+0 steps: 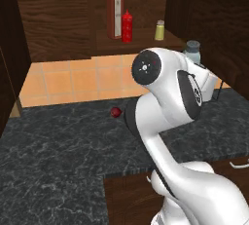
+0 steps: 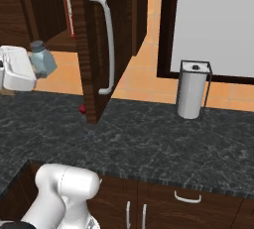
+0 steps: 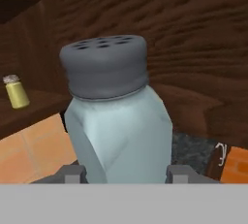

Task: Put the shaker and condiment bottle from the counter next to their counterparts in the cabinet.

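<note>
My gripper (image 3: pixel 121 172) is shut on the pale grey-blue shaker (image 3: pixel 116 116), which stands upright between the fingers, its holed grey cap on top. The held shaker (image 1: pixel 193 51) hangs in the air just right of the open cabinet (image 1: pixel 58 19), a little below shelf height; from the right side the shaker (image 2: pixel 42 58) sticks out of the white hand. On the cabinet shelf the small red condiment bottle (image 1: pixel 127 27) stands right beside the tall red bottle with a green cap (image 1: pixel 115 12). The yellowish shaker (image 1: pixel 159 30) stands further right on the shelf, also seen as the yellowish shaker (image 3: pixel 16 92).
The cabinet's open door (image 2: pixel 99 49) with a pale handle juts out over the counter (image 1: pixel 58 146). A small dark-red round thing (image 1: pixel 115 112) lies near the tiled wall. A paper towel holder (image 2: pixel 192 89) stands at the right.
</note>
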Tool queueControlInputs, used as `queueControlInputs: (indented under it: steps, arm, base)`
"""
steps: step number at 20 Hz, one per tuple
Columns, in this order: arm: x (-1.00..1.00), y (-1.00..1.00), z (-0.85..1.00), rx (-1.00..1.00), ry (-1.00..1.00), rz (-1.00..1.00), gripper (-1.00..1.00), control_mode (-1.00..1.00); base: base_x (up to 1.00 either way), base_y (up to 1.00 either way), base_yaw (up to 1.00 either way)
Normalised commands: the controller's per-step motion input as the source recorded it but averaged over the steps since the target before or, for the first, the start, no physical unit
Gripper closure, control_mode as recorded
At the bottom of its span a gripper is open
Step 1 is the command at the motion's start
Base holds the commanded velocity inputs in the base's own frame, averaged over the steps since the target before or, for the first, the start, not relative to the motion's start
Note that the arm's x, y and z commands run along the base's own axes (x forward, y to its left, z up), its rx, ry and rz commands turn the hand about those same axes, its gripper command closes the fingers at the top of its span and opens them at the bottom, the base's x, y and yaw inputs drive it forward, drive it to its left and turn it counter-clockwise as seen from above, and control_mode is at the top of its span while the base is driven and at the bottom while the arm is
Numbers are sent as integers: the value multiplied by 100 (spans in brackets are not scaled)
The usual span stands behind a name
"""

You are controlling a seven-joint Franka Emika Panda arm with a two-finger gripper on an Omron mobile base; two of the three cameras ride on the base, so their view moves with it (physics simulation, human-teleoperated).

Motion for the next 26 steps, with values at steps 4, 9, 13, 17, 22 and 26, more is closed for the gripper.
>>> queueControlInputs:
  steps: [4,9,13,17,22,26]
  arm:
    - [36,-21,34,0,6,0,100,-100]
    - [50,4,-10,-5,8,3,100,-100]
    - [100,-16,0,0,11,8,100,-100]
    - [92,-3,0,0,1,4,100,-100]
    - [59,0,0,0,0,1,100,-100]
    - [54,0,-3,0,0,1,100,-100]
  base:
    - [0,0,0]
    - [0,0,0]
    - [0,0,0]
    - [0,0,0]
    - [0,0,0]
    - [0,0,0]
